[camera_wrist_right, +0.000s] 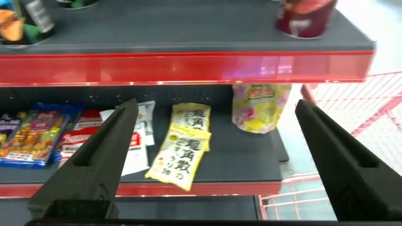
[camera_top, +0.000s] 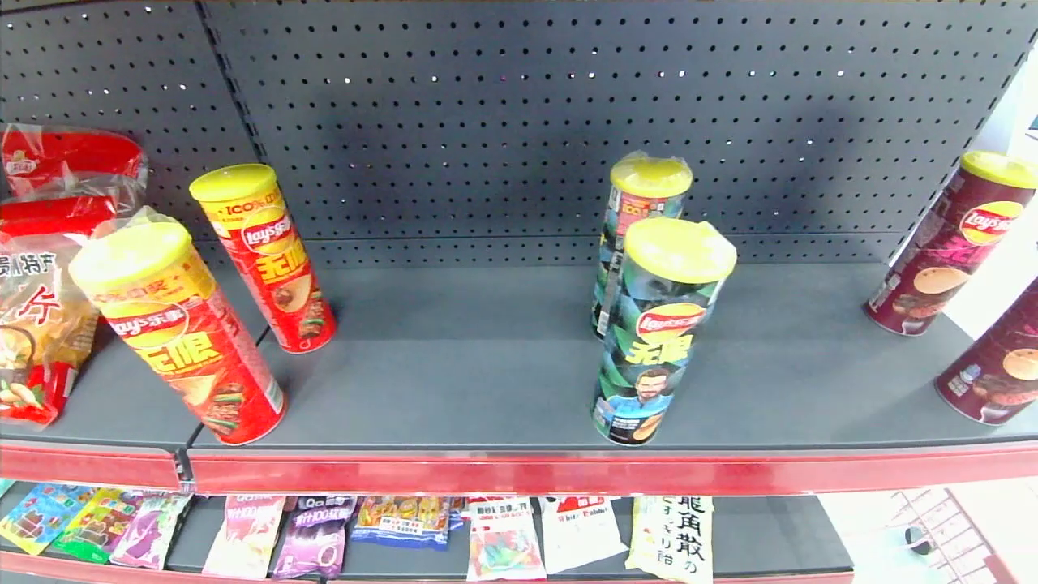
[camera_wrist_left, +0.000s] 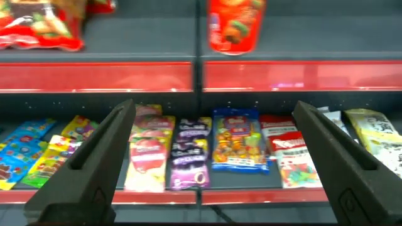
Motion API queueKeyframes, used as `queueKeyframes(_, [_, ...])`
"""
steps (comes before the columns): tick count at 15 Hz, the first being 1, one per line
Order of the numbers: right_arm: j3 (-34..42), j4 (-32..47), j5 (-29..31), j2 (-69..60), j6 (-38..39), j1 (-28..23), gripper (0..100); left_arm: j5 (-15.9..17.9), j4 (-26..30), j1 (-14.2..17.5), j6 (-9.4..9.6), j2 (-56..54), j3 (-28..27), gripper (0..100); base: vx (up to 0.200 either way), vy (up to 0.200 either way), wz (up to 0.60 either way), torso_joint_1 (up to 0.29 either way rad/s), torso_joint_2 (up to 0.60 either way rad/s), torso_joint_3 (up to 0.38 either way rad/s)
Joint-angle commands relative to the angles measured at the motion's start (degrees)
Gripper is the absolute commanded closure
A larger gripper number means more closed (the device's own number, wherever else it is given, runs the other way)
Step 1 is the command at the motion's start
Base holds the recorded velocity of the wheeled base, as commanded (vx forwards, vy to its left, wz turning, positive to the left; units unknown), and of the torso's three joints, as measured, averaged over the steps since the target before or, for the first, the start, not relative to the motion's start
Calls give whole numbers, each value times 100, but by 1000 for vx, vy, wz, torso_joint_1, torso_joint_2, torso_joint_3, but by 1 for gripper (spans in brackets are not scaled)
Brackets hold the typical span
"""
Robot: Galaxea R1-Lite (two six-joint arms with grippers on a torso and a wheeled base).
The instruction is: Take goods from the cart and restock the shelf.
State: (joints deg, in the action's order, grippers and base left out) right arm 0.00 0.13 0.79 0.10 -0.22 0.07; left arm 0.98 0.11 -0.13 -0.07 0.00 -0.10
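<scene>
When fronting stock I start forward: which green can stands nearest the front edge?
The green can by the red lip; the other can stands behind it.

R gripper (camera_wrist_right: 217,107) has its jaws spread wide w/ nothing btwn them. Upper shelf (camera_wrist_right: 188,68) has a red front strip; a maroon chip can (camera_wrist_right: 304,16) stands at its front edge, near the end by the cart (camera_wrist_right: 377,100). A dark can (camera_wrist_right: 25,22) stands well apart from it, twd the other end. On the lower shelf (camera_wrist_right: 251,157) a yellow packet w/ black characters (camera_wrist_right: 182,147) lies near the front. A pale floral pouch (camera_wrist_right: 259,107) stands to the right of it. White packet (camera_wrist_right: 144,125), red-white packet (camera_wrist_right: 81,125) and blue candy bag (camera_wrist_right: 28,135) lie alongside.
</scene>
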Motion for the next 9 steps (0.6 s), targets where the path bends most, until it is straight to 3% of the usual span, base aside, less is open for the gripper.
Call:
queueKeyframes(1, [0, -5, 0, -1, -4, 1, 0, -1, -2, -4, -1, 9, 1, 0, 0, 0, 0, 0, 0, 0])
queueKeyframes(3, [0, -5, 9, -1, -4, 1, 0, -1, -2, -4, -1, 9, 1, 0, 0, 0, 0, 0, 0, 0])
queueKeyframes(8, [0, -5, 0, -1, -4, 1, 0, -1, -2, 5, -10, 9, 1, 0, -200, 0, 0, 6, 2, 0])
queueKeyframes(9, [0, -5, 0, -1, -4, 1, 0, -1, -2, 5, -10, 9, 1, 0, 0, 0, 0, 0, 0, 0])
